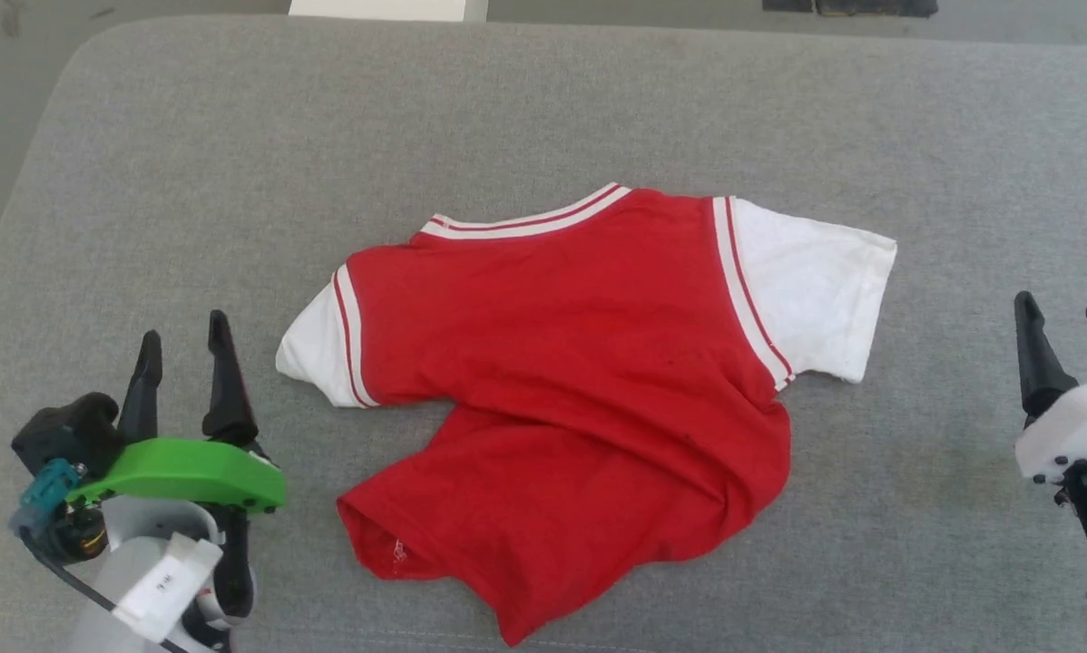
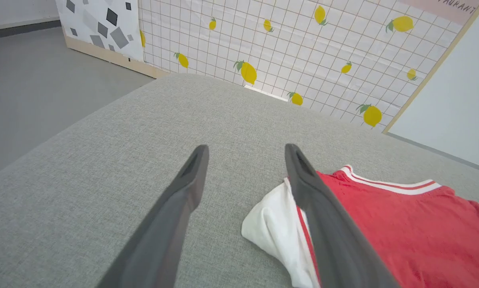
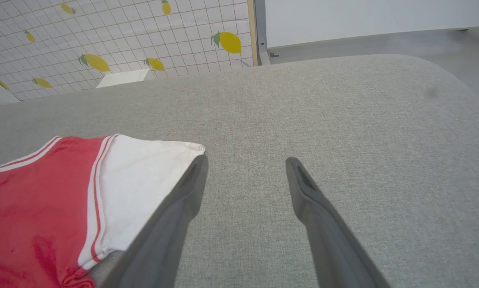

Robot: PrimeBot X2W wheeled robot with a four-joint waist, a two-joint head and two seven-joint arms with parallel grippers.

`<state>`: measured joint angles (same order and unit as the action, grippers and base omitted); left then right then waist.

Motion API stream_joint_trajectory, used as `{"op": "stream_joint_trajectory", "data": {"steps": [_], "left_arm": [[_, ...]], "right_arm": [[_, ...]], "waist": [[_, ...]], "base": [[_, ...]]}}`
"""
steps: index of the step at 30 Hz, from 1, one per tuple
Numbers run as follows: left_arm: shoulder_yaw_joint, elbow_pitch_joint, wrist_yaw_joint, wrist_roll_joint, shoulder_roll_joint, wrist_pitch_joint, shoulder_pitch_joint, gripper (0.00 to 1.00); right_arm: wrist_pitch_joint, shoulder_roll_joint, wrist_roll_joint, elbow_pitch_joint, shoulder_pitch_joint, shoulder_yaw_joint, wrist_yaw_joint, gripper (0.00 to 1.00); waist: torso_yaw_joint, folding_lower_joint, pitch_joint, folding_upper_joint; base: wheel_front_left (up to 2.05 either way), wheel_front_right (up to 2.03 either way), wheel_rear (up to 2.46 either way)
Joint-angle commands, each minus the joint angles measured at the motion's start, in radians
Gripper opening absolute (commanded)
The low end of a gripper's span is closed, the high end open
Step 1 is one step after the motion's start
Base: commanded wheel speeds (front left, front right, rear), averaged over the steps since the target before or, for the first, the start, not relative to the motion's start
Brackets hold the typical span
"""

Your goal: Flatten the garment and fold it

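Flanking the garment [image 1: 571, 381], left claw [image 1: 184, 326] and right claw [image 1: 1060, 303] point forward over the grey cushion [image 1: 543, 109], both parted and empty.

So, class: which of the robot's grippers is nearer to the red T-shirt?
Left. The left gripper is open just beside the T-shirt, by its crumpled white sleeve, not touching. The right gripper, also open, stands off the other sleeve across a wider strip of grey surface.

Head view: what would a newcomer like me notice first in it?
The red T-shirt with white sleeves, lying rumpled in the middle of the grey padded top. Then the two dark pincers flanking it, the left pincer and the right pincer, both open and holding nothing.
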<state>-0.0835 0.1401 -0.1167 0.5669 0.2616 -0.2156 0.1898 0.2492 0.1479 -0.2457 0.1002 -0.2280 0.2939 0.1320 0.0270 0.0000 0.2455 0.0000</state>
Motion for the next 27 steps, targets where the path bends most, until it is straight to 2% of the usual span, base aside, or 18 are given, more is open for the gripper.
{"op": "stream_joint_trajectory", "data": {"steps": [1, 6, 12, 16, 22, 27], "left_arm": [[-0.005, -0.008, 0.001, -0.025, -0.007, -0.015, -0.008, 1.0], [-0.015, -0.026, 0.002, -0.058, -0.029, -0.036, 0.011, 1.0], [-0.028, -0.036, 0.011, -0.09, -0.059, -0.043, 0.061, 1.0], [-0.033, -0.031, 0.024, -0.105, -0.077, -0.045, 0.095, 1.0], [-0.029, -0.021, 0.041, -0.127, -0.109, -0.046, 0.119, 1.0], [-0.016, -0.009, 0.06, -0.146, -0.13, -0.046, 0.124, 1.0]], "right_arm": [[0.035, 0.016, 0.007, -0.001, -0.034, -0.016, -0.001, 1.0], [0.2, 0.09, 0.019, 0.016, -0.15, -0.107, -0.001, 1.0], [0.46, 0.176, 0.054, 0.069, -0.311, -0.243, -0.001, 1.0], [0.595, 0.205, 0.085, 0.111, -0.387, -0.313, -0.001, 1.0], [0.703, 0.218, 0.08, 0.165, -0.414, -0.395, -0.001, 1.0], [0.787, 0.238, 0.025, 0.181, -0.384, -0.465, -0.001, 1.0]], "waist": [[0.008, 0.0, 0.02, 0.0], [0.023, 0.0, 0.072, 0.0], [0.061, 0.0, 0.15, 0.0], [0.087, 0.0, 0.194, 0.0], [0.115, 0.0, 0.228, 0.0], [0.119, 0.0, 0.236, 0.0]], "base": [[0.0, 0.0, 0.0], [0.0, 0.0, 0.0], [0.0, 0.0, 0.0], [0.0, 0.0, 0.0], [0.0, 0.0, 0.0], [0.0, 0.0, 0.0]]}}
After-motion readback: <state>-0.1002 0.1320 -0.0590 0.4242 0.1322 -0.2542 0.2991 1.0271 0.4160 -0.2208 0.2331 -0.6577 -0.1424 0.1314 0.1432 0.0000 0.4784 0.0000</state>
